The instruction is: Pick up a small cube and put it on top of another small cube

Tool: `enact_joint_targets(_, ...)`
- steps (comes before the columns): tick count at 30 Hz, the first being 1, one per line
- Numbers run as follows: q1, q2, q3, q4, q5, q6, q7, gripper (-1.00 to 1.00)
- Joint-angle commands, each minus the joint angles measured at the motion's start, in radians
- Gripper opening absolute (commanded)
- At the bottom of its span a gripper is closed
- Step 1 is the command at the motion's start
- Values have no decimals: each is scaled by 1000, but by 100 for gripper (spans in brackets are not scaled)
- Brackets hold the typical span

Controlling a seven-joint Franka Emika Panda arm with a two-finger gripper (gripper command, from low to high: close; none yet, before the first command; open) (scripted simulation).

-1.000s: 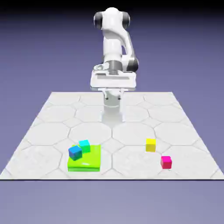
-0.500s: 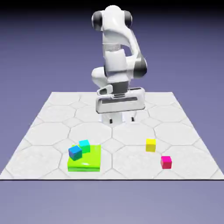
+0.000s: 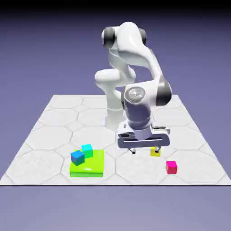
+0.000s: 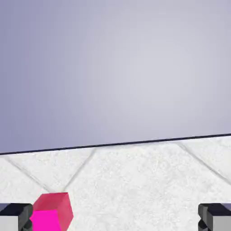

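The small magenta-pink cube [image 3: 171,167] sits on the table near the front at the exterior view's right. In the hand view this cube [image 4: 52,213] shows at the bottom left, beside the left fingertip [image 4: 16,216]. My gripper [image 3: 145,152] hangs low over the table, behind the pink cube and toward the exterior view's left of it, without touching it. Its jaws stand wide open with nothing between them, as the hand view also shows for the gripper [image 4: 115,220]. A yellow cube [image 3: 154,153] lies just behind one finger, partly hidden.
A flat green block [image 3: 88,166] lies at the front on the exterior view's left, carrying a blue cube [image 3: 77,157] and a cyan cube [image 3: 87,150]. The table's front edge [image 4: 113,144] runs just beyond the pink cube.
The arm has swung forward and down from near its base toward the yellow and pink cubes. The jaws have widened to fully open. No cube has moved.
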Motion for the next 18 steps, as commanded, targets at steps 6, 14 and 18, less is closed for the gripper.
enact_joint_targets(6, 58, 205, -36, 217, 67, -228, 31, 0)
enact_joint_targets(14, 136, 479, -85, 507, 156, -532, 73, 0)
enact_joint_targets(18, 175, 616, -109, 652, 201, -684, 93, 0)
